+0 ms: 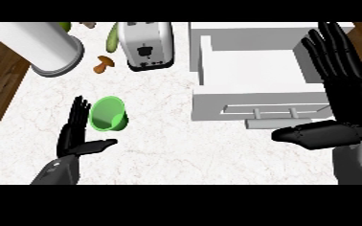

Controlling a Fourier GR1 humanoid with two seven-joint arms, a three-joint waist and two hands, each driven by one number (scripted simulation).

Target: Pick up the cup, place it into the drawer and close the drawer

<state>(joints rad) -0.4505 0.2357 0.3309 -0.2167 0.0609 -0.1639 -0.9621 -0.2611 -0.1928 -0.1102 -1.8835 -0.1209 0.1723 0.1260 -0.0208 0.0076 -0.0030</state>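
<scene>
- Nearest to the robot, at about 8 o'clock on the counter: the left hand [76, 136], fingers straight and pointing up toward 12, thumb sticking out to 3. It's holding nothing.
- The green cup [108, 113] sits just beside those fingers, on their 2 o'clock side. It looks upright, mouth facing the camera, long axis running roughly 5 to 11. I can't tell if the fingers actually touch it.
- So the left hand is clearly the nearer one. I'd guess the grab is a short shift right and a curl around the cup.
- Right hand [331, 84] is at 3 o'clock, flat and spread, resting by the drawer's right edge, well away from the cup.
- The white drawer [254, 100] is pulled open at about 2 o'clock, nothing visible inside.
- Farthest back, 11 to 12 o'clock: paper towel roll [44, 45], toaster [146, 44], a small brown mushroom [104, 64].
</scene>
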